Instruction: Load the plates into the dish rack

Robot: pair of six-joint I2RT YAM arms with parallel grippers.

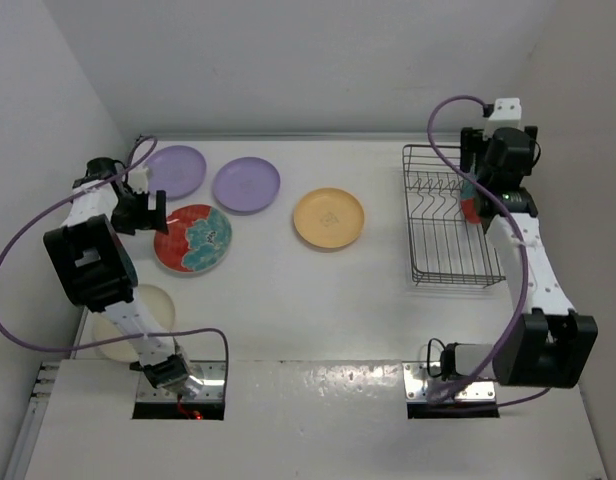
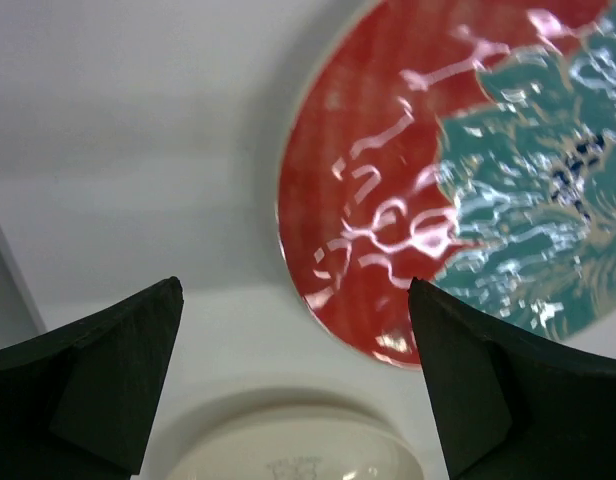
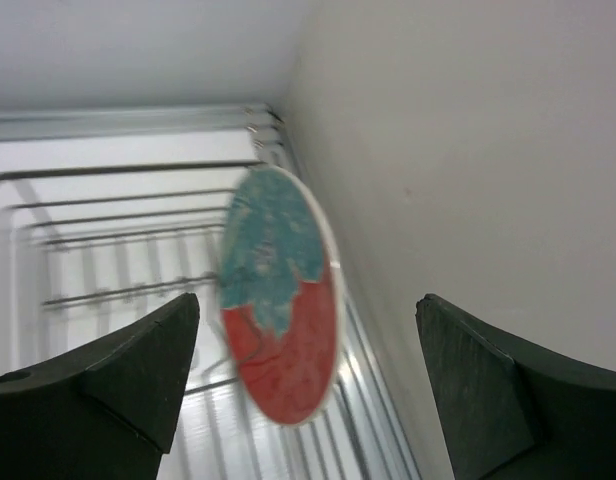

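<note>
A red plate with teal flowers lies flat at the left; it also shows in the left wrist view. My left gripper is open and empty, just off that plate's left rim. Two lilac plates and a yellow-orange plate lie flat behind and to the right. The second red plate stands upright in the grey wire dish rack near its right side. My right gripper is open above it, not touching.
A cream plate lies at the near left, partly under my left arm. Side walls stand close to both arms; the right wall runs right beside the rack.
</note>
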